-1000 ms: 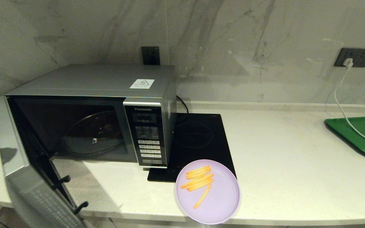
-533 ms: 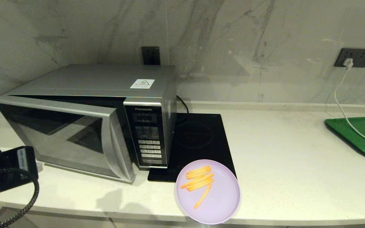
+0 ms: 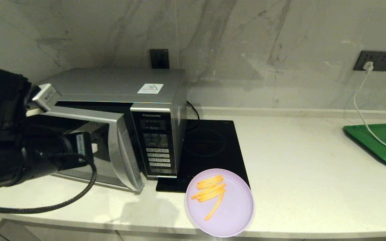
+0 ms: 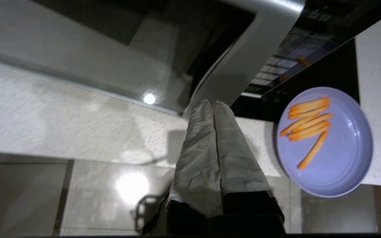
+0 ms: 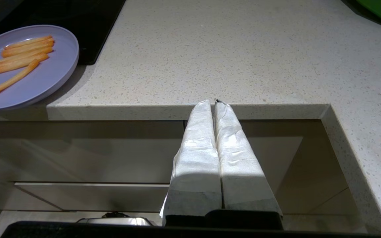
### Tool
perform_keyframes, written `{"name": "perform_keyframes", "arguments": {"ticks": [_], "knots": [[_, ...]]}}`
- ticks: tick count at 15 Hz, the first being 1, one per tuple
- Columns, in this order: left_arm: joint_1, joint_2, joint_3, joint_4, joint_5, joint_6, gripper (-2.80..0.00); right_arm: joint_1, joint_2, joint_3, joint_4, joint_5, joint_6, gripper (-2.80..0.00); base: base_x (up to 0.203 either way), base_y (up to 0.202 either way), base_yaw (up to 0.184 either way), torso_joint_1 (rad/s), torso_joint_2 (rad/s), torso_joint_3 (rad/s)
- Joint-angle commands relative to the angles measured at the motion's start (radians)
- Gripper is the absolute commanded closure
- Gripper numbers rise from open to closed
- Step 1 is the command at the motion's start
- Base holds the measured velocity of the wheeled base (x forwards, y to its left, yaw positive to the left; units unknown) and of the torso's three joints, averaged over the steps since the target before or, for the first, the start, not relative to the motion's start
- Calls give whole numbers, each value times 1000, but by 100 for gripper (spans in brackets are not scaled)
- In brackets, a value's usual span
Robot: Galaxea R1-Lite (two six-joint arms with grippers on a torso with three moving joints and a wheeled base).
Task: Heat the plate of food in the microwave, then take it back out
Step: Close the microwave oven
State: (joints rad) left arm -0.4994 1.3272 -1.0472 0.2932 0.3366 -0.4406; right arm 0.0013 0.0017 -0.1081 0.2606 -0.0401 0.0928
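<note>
Lilac round plastic plate of orange fries [image 3: 219,202] sits lower centre on white stone counter [image 3: 313,174]. Silver-grey microwave [image 3: 119,124] mid-left, door ajar. Left gripper [image 4: 213,105] fingers pressed together by door edge; right gripper [image 5: 213,102] fingers together, below counter edge.

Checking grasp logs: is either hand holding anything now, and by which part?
Nothing is held. The left hand, shut, sits by the microwave door edge; the right hand is shut and empty.

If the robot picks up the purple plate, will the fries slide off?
Probably not, if it stays level. The plate has a raised rim that should catch them. The fries lie loose and thin, so tilting would likely send them sliding. The plate looks smooth, maybe slippery for a claw.
</note>
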Motion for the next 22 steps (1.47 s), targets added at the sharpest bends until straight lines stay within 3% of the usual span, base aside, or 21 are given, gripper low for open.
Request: {"name": "perform_keyframes", "arguments": {"ticks": [1,8,18,22], "knots": [[18,108,2,-45,-43,-2,0,0,0,1,2,0,1,0,0,0,0,0,0,0],[121,220,4,-207,-118,11,0,0,0,0,2,0,1,0,0,0,0,0,0,0],[113,225,3,-250,-140,20,0,0,0,0,2,0,1,0,0,0,0,0,0,0],[113,262,6,-343,-139,22,0,0,0,-1,2,0,1,0,0,0,0,0,0,0]]}}
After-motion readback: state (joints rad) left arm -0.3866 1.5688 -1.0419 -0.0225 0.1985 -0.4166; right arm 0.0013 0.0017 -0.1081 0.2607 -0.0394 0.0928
